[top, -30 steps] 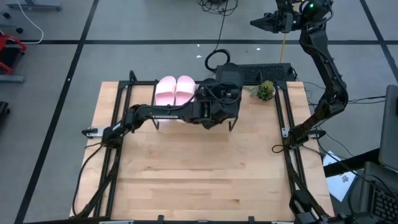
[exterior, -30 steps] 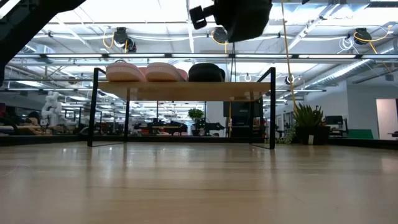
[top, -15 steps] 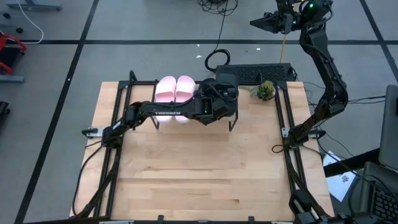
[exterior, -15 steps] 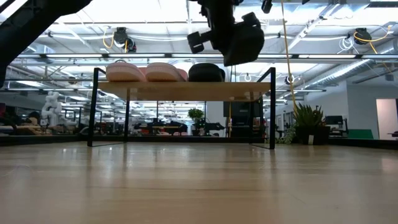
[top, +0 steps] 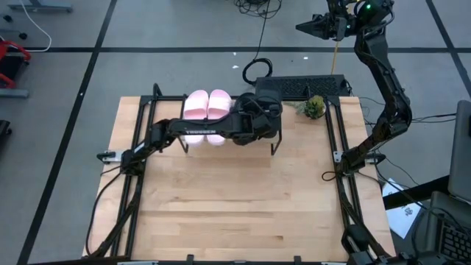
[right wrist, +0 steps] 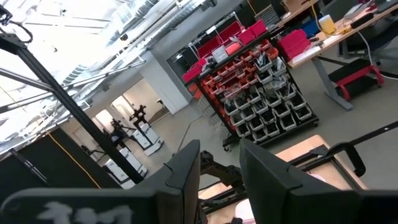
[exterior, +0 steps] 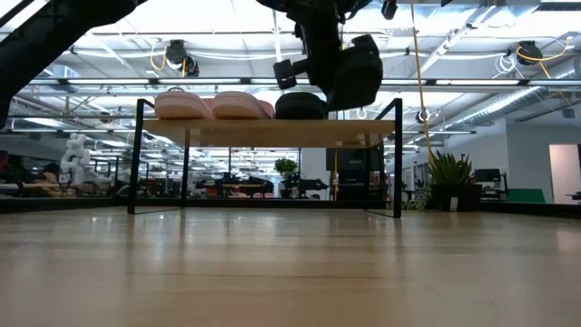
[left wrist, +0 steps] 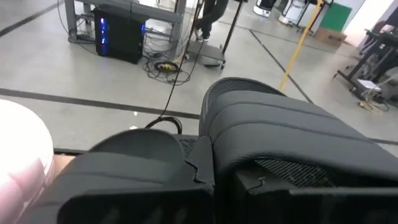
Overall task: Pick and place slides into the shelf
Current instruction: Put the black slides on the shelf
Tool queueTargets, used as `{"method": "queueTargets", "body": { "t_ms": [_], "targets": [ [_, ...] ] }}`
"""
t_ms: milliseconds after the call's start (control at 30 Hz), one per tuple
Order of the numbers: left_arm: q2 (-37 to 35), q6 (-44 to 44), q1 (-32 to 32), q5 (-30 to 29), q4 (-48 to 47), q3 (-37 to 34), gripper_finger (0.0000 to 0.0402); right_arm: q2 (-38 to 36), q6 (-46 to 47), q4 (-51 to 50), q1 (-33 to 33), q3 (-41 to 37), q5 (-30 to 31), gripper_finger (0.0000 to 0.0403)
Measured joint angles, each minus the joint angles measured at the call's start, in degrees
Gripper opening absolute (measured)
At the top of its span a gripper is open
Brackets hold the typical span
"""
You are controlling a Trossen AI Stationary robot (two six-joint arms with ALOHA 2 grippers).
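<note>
Lowering since a second ago, my left claw (exterior: 340,77) carries the last black slide (left wrist: 280,143), clenched, beside its mate (exterior: 300,106) and the pink pair (top: 207,105) on the shelf (exterior: 272,132). Right claw (top: 313,27) idles beyond the desk (top: 235,206), fingers parted.

A robotics lab or workshop — red parts-bin racks (right wrist: 258,74), ceiling ducts and cable reels (exterior: 177,56), taped concrete floor (top: 66,81).

Your left arm (top: 199,132) reaches across the table's far side, wrist bent down | your right arm (top: 379,66) is raised off-table, right gripper (right wrist: 219,163) slightly parted
</note>
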Motion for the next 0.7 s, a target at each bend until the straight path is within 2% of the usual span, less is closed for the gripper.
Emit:
{"method": "queueTargets", "body": {
  "t_ms": [333, 533, 700],
  "targets": [
    [1.4, -1.7, 0.4, 3.9, -0.6, -0.1, 0.0, 0.0, 0.0, 0.0, 0.0, 0.0, 0.0, 0.0105],
    [1.5, -7.1, 0.5, 4.4, -6.5, 0.0, 0.0, 0.0, 0.0, 0.0, 0.0, 0.0, 0.0, 0.0105],
    [1.4, -7.9, 0.5, 4.7, -8.2, 0.0, 0.0, 0.0, 0.0, 0.0, 0.0, 0.0, 0.0, 0.0105]
  ]
}}
